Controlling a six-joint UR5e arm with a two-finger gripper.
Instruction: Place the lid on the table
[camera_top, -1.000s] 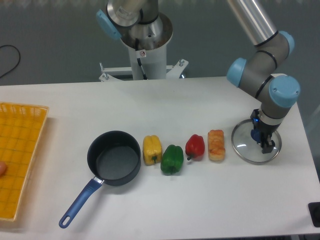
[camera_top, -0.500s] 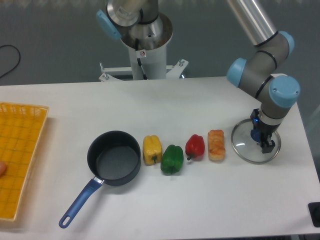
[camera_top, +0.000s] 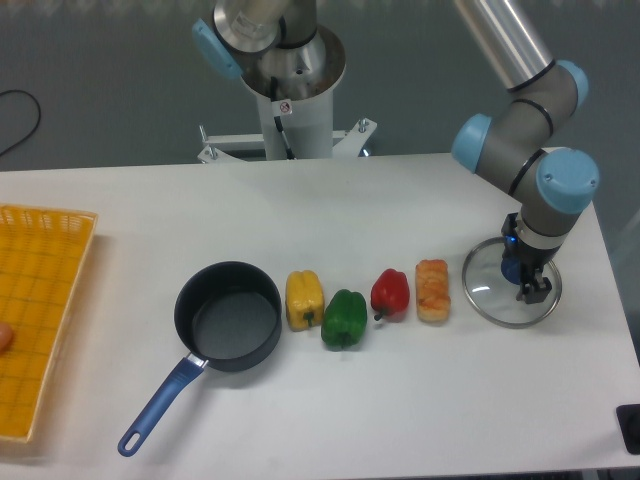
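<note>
Right of the bread roll (camera_top: 433, 290), the glass lid (camera_top: 490, 287) lies flat on the white table (camera_top: 400, 200). Our gripper (camera_top: 526, 281) sits over its knob; grip hidden. We should open fully, then lift straight.

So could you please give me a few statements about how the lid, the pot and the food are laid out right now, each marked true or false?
1. The lid lies on the table at the right end, away from the pot. True.
2. The gripper is over the lid. True.
3. The pot is full of vegetables. False: it is empty.
4. The green pepper sits between the yellow pepper and the red pepper. True.
5. The bread lies in the yellow tray. False: it is on the table, between the red pepper and the lid.
6. The pot handle points toward the lid. False: it points to the front left.
</note>
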